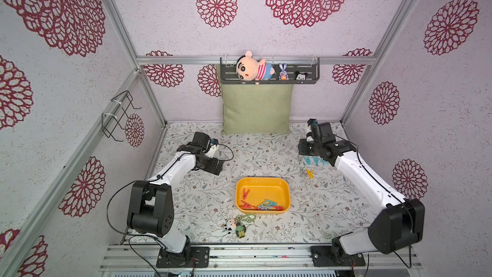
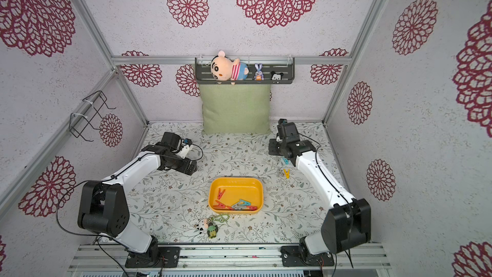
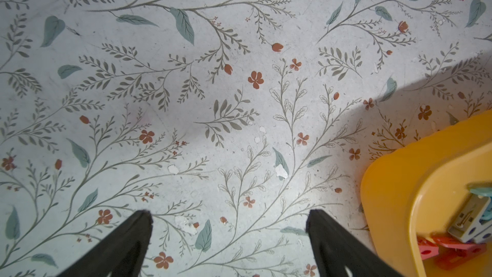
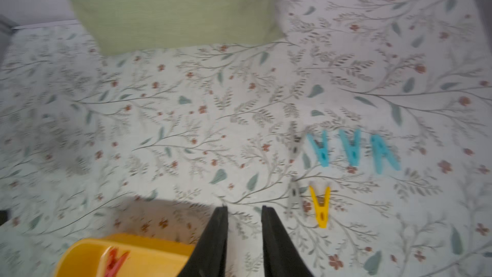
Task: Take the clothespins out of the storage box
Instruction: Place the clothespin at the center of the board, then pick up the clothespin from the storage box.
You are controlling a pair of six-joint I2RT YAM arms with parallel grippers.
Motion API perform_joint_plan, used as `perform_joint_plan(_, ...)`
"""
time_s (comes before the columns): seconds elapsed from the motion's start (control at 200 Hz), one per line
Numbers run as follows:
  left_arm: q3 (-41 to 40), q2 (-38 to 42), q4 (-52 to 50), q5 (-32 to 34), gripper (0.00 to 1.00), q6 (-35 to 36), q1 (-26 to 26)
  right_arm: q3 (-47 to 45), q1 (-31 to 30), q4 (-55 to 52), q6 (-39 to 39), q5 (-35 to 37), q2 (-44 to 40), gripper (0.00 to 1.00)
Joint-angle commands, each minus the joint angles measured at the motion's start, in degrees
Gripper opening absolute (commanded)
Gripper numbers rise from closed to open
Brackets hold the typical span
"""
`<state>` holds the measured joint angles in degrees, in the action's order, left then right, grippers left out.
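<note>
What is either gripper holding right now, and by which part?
Nothing. The left gripper is wide open; the right gripper is slightly open, its gap empty.

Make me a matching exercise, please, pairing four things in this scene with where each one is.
1. yellow clothespin
2. red clothespins
3. plush keychain
4. green cushion

A. leaning at the far edge of the table
B. inside the storage box
C. on the table, right of the box
D. on the table, near side of the box

Pairs: 1-C, 2-B, 3-D, 4-A.
</note>
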<state>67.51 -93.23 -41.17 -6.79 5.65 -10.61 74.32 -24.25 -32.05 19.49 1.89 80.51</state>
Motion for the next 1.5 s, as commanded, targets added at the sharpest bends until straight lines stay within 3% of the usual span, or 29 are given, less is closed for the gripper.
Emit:
perform_joint_plan(0.0, -0.7, 1.8, 1.2, -0.2, 0.99, -0.6, 0.1, -2.6, -8.9, -2.5, 8.7, -0.8, -2.5, 0.28)
perform_joint_plan(0.225, -0.5, 1.8, 1.7, 0.9, 0.99, -1.1, 0.2, -10.8, -26.2, 8.7, 23.8, 1.5, 0.0, 0.28)
perform_joint_plan(0.385, -0.8, 2.5, 2.2, 2.0, 0.99, -1.3, 0.1, -10.3, -32.1, 10.8, 30.3, 5.8, 6.8, 0.28)
perform_joint_plan(0.56, -0.8, 3.0, 2.3, 2.3, 0.99, -1.3, 0.1, -6.9, -34.7, 8.9, 33.0, 11.4, 14.7, 0.28)
perform_joint_plan(0.825, -0.7, 3.0, 2.3, 1.9, 0.99, -1.3, 0.1, -6.2, -35.0, 14.3, 37.9, 12.4, 21.0, 0.32)
perform_joint_plan(1.496, -0.9, 3.7, 2.3, 1.3, 0.99, -1.2, 0.1, -2.3, -35.0, 14.3, 39.8, 13.0, 28.3, 0.32)
